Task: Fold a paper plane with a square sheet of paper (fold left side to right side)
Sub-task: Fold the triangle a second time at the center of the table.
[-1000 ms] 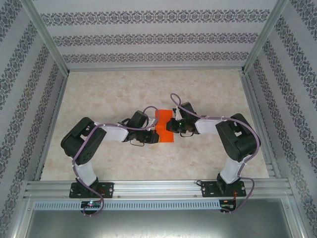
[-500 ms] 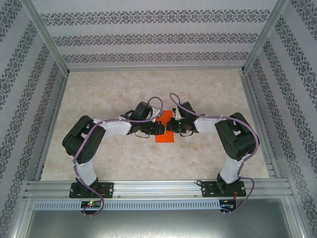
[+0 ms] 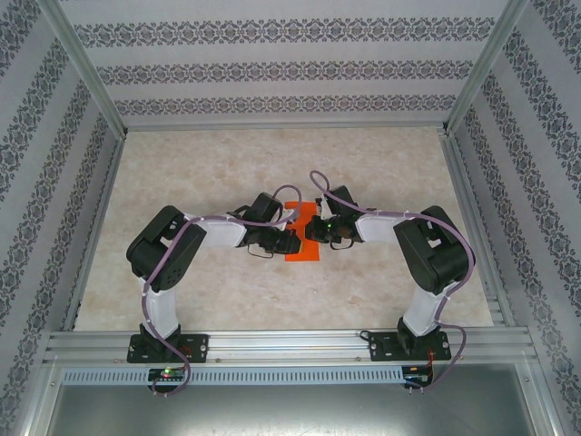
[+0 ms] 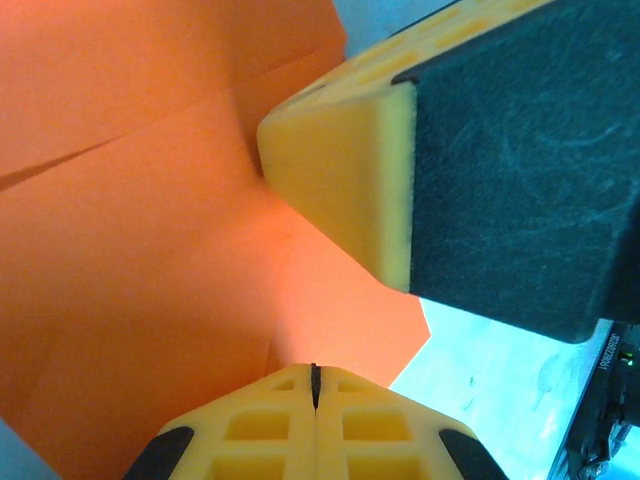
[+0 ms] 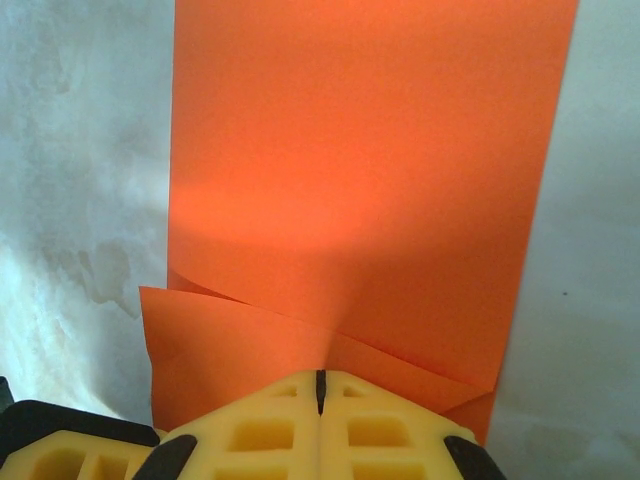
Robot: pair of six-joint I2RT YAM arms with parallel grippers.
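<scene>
The square sheet of paper (image 3: 304,252) lies mid-table as a narrow upright orange strip with folded layers. My left gripper (image 3: 295,241) comes in from the left with its yellow fingers shut and their tips down on the orange surface (image 4: 150,300). My right gripper (image 3: 310,229) meets it from the right, also shut, tips resting on the paper (image 5: 370,150) where a slanted flap (image 5: 230,340) overlaps the strip. In the left wrist view, one of the right gripper's yellow fingers (image 4: 340,190) presses the paper just ahead of my left gripper (image 4: 315,368). Both grippers hide the strip's middle from above.
The marble-patterned table (image 3: 227,163) spreads open around the paper on every side. Aluminium rails (image 3: 290,343) run along the near edge, with more along the sides, and patterned walls (image 3: 290,64) enclose the back and sides.
My left arm has swung right and slightly away from me over the paper. The orange shape looks about as wide as before. The right gripper has barely moved.
</scene>
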